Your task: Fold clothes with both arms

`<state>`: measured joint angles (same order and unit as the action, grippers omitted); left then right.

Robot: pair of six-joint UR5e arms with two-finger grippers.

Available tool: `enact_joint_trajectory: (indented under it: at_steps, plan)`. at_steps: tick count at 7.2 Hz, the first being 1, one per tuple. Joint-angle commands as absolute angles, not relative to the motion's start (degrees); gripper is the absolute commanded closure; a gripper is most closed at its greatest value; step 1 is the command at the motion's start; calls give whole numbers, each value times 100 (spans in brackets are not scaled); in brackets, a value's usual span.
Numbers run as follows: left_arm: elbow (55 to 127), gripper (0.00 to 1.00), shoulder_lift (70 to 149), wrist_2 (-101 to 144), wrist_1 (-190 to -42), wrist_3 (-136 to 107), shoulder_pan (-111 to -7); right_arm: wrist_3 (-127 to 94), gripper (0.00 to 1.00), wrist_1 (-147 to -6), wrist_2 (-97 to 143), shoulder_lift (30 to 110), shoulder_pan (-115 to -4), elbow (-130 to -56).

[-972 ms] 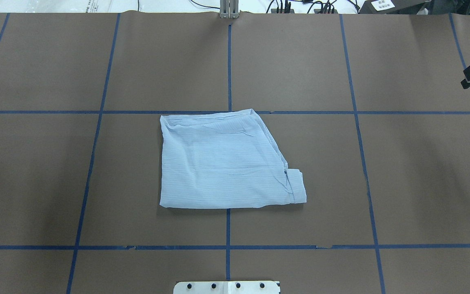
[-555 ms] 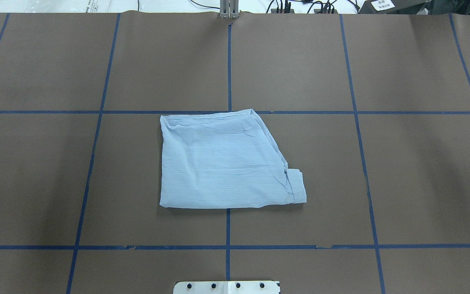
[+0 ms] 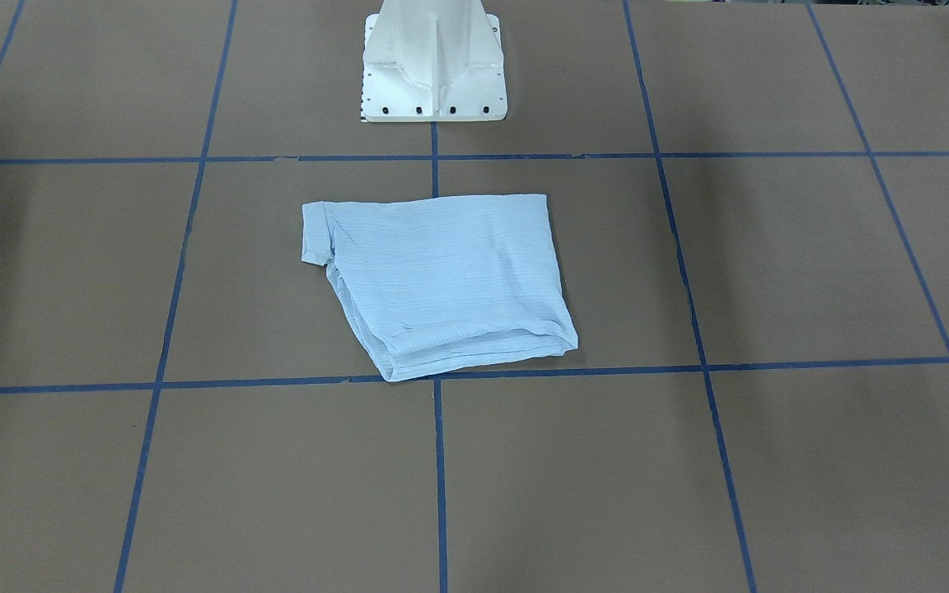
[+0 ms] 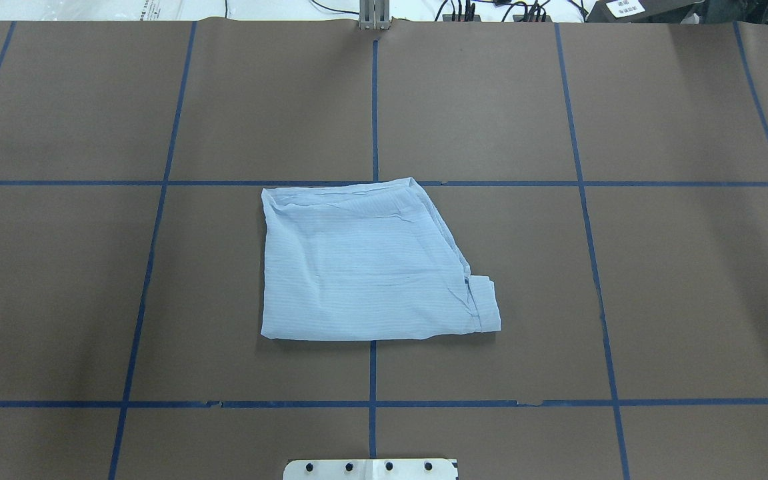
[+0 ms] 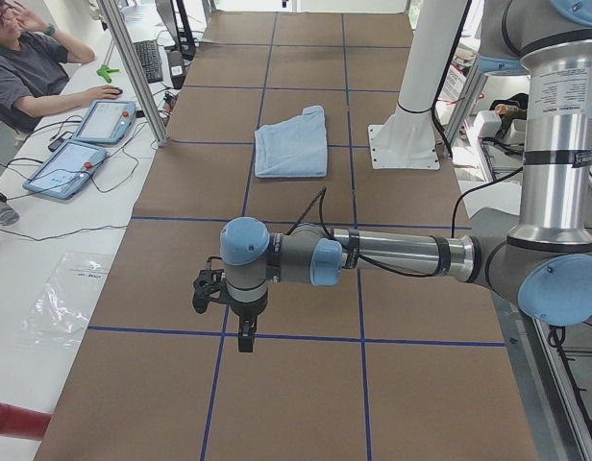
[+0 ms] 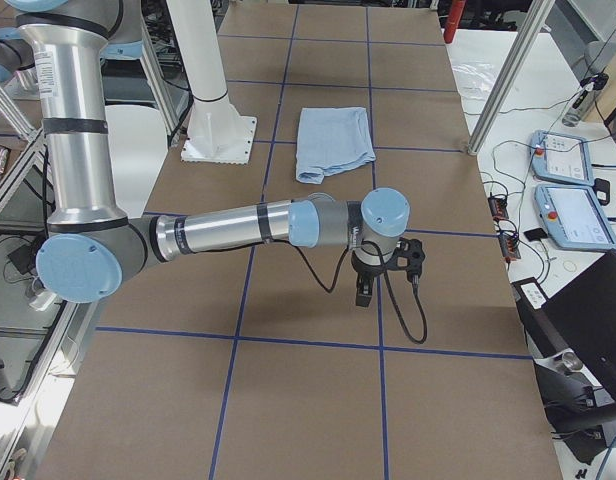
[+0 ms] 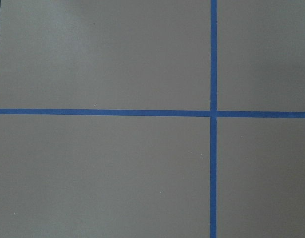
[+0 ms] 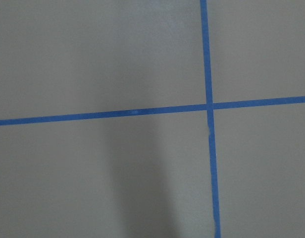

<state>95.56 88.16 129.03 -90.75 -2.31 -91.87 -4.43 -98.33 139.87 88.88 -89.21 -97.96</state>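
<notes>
While shirt (image 4: 364,267) lies folded on bench (image 4: 691,300), L arm (image 5: 402,254) & R arm (image 6: 228,225) hang well apart from it; jaws: can't tell.

right end effector (image 6: 364,294) gone from overhead view's right edge

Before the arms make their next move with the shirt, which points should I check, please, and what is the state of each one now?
1. The shirt is folded into a compact packet: ok.
2. Its edges are tidy: not ok, a small flap sticks out at one corner.
3. The left gripper is apart from the shirt, over bare table: ok.
4. The right gripper is apart from the shirt: ok.
5. Both grippers are open: cannot tell.
</notes>
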Motion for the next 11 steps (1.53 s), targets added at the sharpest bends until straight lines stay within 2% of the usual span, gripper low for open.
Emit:
enact_joint_trajectory:
  at_steps: [1, 5, 11]
  plan:
    - [9580, 0, 8816, 12937, -9044, -211, -9193, 280, 0, -9817, 13887, 9262, -9053, -9748]
    - [9580, 0, 8771, 12955, -9123, -202, -9193, 695, 0, -9258, 13195, 9369, -9220, -9466]
    - [9589, 0, 8780, 12955, -9132, -211, -9193, 501, 0, -9237, 13393, 9343, -9220, -9440]
